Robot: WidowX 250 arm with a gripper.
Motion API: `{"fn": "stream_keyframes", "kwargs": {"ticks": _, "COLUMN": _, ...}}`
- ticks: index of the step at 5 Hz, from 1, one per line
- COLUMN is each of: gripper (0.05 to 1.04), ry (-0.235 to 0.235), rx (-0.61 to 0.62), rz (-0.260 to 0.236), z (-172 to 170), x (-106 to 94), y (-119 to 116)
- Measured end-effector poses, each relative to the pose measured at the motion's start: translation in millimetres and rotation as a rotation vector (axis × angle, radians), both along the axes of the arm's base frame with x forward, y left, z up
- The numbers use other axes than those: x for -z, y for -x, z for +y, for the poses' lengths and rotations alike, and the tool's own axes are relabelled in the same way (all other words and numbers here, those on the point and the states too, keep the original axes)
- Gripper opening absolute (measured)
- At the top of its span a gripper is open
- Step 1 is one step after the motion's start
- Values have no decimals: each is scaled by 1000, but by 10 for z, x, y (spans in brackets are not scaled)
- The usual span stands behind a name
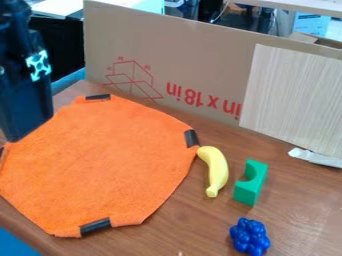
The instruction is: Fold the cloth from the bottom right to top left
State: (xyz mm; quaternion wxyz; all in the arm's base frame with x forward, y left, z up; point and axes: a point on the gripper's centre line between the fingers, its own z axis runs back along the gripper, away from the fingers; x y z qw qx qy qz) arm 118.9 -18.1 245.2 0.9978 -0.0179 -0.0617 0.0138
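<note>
Largest first: brown wood-look surface (297,192), running under everything listed below. Along its far edge, brown cardboard panel (180,60), upright, red print and a red line drawing on its face. Next, orange cloth (100,165), spread flat and unfolded on the left part of the surface, roughly eight-sided, close to the near left edge, reaching back toward the far left corner. Lower right side of cloth flat on the surface, outline slightly wavy toward the bottom.

Pale board (294,95) with fine lines, standing against the right part of the cardboard panel. Black gripper (23,107) at upper left, pointing down over the cloth's upper left part. Open or shut: cannot tell.

Yellow toy banana (217,172) just beside the cloth's right edge, slightly curved, upper end right by the cloth; contact there, cannot tell. To the right of the banana and apart from it, green block (250,187) with a rounded notch facing the banana. Nearer the near edge of the surface, below the green block and apart from it, blue toy grapes (250,237), a bumpy cluster. White scrap (316,157) near the foot of the pale board, toward the right edge of the view.

Smallest: dark strips (95,226) on the cloth's rim, at top, right, bottom and far left.
</note>
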Motion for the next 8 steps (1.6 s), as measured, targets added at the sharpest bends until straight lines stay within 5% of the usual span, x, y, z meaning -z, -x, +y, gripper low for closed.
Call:
{"fn": "stream_keyframes", "kwargs": {"ticks": 1, "gripper": 999, "ry": 7, "rx": 23, "rz": 5, "z": -1, "x": 38, "y": 11}}
{"fn": "stream_keyframes", "kwargs": {"ticks": 2, "gripper": 999, "ry": 95, "rx": 221, "rz": -22, "z": 244, "x": 436, "y": 3}}
{"fn": "stream_keyframes", "kwargs": {"ticks": 3, "gripper": 999, "ry": 67, "rx": 475, "rz": -86, "z": 382, "x": 790, "y": 20}}
{"fn": "stream_keyframes", "kwargs": {"ticks": 4, "gripper": 999, "ry": 14, "rx": 698, "rz": -183, "z": 369, "x": 1195, "y": -21}}
{"fn": "stream_keyframes", "kwargs": {"ticks": 5, "gripper": 999, "ry": -47, "rx": 778, "rz": -202, "z": 393, "x": 1465, "y": -107}}
{"fn": "stream_keyframes", "kwargs": {"ticks": 8, "gripper": 999, "ry": -238, "rx": 820, "rz": -147, "z": 621, "x": 1991, "y": -461}}
